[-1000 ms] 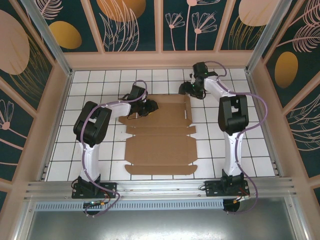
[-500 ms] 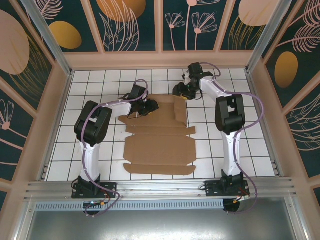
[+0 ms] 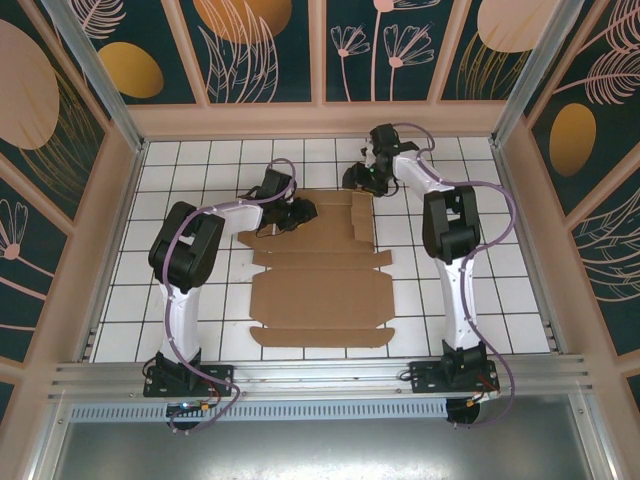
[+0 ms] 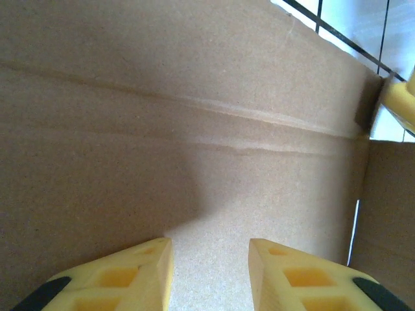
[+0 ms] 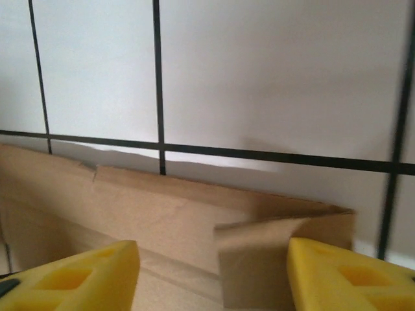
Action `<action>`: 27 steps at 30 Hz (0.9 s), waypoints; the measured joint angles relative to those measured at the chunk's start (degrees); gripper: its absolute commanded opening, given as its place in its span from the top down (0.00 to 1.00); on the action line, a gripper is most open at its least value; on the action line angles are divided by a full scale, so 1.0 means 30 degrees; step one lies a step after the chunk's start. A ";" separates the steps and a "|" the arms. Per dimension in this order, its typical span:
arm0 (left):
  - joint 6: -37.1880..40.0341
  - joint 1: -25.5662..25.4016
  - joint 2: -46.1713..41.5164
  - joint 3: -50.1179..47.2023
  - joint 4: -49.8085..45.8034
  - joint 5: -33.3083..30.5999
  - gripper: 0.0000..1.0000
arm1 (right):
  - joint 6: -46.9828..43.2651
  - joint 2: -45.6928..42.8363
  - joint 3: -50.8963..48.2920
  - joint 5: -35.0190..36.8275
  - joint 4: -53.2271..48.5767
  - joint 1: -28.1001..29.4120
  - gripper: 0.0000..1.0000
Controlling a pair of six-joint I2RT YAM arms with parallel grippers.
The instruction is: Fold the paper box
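My left gripper (image 4: pixel 211 262) is partly open low over the flat brown corrugated-cardboard paper box (image 3: pixel 318 295); my right gripper (image 5: pixel 214 259) is gaping at its far edge.

Free: bare tiled floor (image 3: pixel 515 290) left and right of paper box (image 3: pixel 318 290). Obstructed: far edge, by raised flap (image 3: pixel 363 208), left gripper (image 3: pixel 302 213), right gripper (image 3: pixel 357 181).

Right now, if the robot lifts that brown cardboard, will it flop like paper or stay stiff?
The paper box probably stays stiff between folds, since its panels lie flat. It likely bends only along the pressed crease. It looks light and thin, so a push may slide it across the tiled table.
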 measured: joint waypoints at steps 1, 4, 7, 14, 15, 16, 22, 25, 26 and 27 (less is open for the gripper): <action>-0.0189 0.0007 -0.0007 -0.0066 0.0117 -0.0058 0.64 | 0.0080 -0.0721 -0.0546 0.0699 0.0000 0.0007 0.30; -0.0729 0.0058 -0.0007 -0.0146 0.0401 -0.0080 0.64 | 0.0364 -0.3934 -0.3096 0.2237 0.0408 -0.0080 0.29; -0.1137 0.0109 -0.0007 -0.0197 0.0568 -0.0131 0.63 | 0.0721 -0.8415 -0.6645 0.3096 0.1552 -0.0313 0.31; -0.1872 0.0168 -0.0240 -0.0947 0.1953 0.0044 0.58 | 0.1836 -1.6677 -1.6582 0.2310 0.4772 -0.0714 0.37; -0.1960 0.0175 -0.0321 -0.1078 0.2142 0.0153 0.57 | 0.2025 -1.6997 -1.7690 0.2047 0.5093 -0.0714 0.38; -0.2047 0.0204 -0.0393 -0.1151 0.2215 0.0306 0.56 | 0.2288 -1.7172 -1.8994 0.1676 0.5508 -0.0750 0.39; -0.2069 0.0270 -0.1741 -0.1166 0.2259 0.1333 0.58 | 0.3497 -1.7143 -2.3241 -0.0801 0.7453 -0.2106 0.43; -0.2222 0.0270 -0.3351 -0.1982 0.2594 0.1763 0.60 | 0.4044 -1.7143 -2.4341 -0.2433 0.9398 -0.3344 0.51; -0.2375 0.0270 -0.3920 -0.2594 0.2914 0.1894 0.60 | 0.4197 -1.7143 -2.4698 -0.2885 1.0018 -0.3701 0.54; -0.2528 0.0270 -0.4364 -0.3220 0.3155 0.2018 0.60 | 0.4357 -1.7143 -2.4961 -0.3162 1.0433 -0.3898 0.57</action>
